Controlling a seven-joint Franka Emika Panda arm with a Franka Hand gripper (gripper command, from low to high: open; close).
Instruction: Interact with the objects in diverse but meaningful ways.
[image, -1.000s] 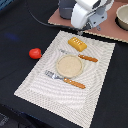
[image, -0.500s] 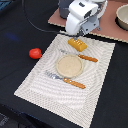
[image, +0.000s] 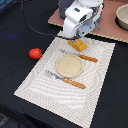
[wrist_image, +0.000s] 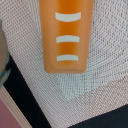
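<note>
A yellow-orange ridged bread-like block (image: 77, 45) lies on the far end of the striped placemat (image: 45, 82). My gripper (image: 71, 37) hangs just above it; a grey fingertip shows below the white hand. In the wrist view the block (wrist_image: 66, 35) fills the upper middle, with white ridges, and no fingers show. A red round tomato (image: 35, 53) sits on the black table off the mat, at the exterior view's left. The sausage and the white-and-blue bottle are out of view.
A round tan plate (image: 68, 65) lies mid-mat between an orange-handled knife (image: 84, 58) and fork (image: 67, 81). A cream-coloured bowl (image: 122, 17) stands on a pinkish board (image: 107, 31) at the back right. A black cable (image: 31, 25) crosses the table.
The arm has come down and a little toward the exterior view's left, closer over the bread block. The block, the tomato and the cutlery have not moved.
</note>
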